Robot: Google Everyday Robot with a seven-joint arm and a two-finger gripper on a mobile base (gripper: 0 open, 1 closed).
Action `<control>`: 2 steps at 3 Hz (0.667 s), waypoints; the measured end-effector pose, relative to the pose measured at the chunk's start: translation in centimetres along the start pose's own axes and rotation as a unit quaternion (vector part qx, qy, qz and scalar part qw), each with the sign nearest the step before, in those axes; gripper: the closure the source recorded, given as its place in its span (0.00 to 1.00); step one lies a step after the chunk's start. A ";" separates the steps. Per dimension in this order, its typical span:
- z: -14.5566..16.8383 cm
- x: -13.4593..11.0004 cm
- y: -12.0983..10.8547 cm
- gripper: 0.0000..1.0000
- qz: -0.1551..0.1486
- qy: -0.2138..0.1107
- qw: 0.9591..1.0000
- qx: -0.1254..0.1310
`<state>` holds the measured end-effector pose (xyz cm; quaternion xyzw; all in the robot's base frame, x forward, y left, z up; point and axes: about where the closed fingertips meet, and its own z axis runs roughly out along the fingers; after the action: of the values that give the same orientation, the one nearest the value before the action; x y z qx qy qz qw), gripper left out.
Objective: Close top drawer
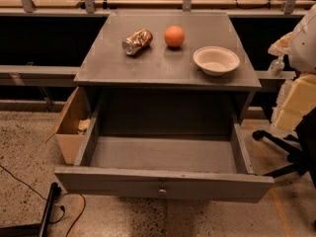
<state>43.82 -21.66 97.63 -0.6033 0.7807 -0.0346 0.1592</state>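
Right now the top drawer [163, 184] is pulled far out twd the camera, below the grey cabinet's surface [163, 70], with its knob [162, 192] at front centre. On the surface: dented can [137, 41] lying on its side, orange [174, 36] just beside it, white bowl [216, 60] at right. Cardboard box [69, 127] sits on the floor at left. The hand is in view at the right edge, open.
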 end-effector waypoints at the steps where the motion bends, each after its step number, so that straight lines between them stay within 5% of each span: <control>1: 0.2 0.0 0.0 0.02 0.000 -0.003 1.000 -0.001; 2: 1.8 0.0 0.3 0.26 0.001 -0.024 1.000 -0.006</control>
<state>44.08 -21.37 95.91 -0.6040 0.7776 -0.0150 0.1742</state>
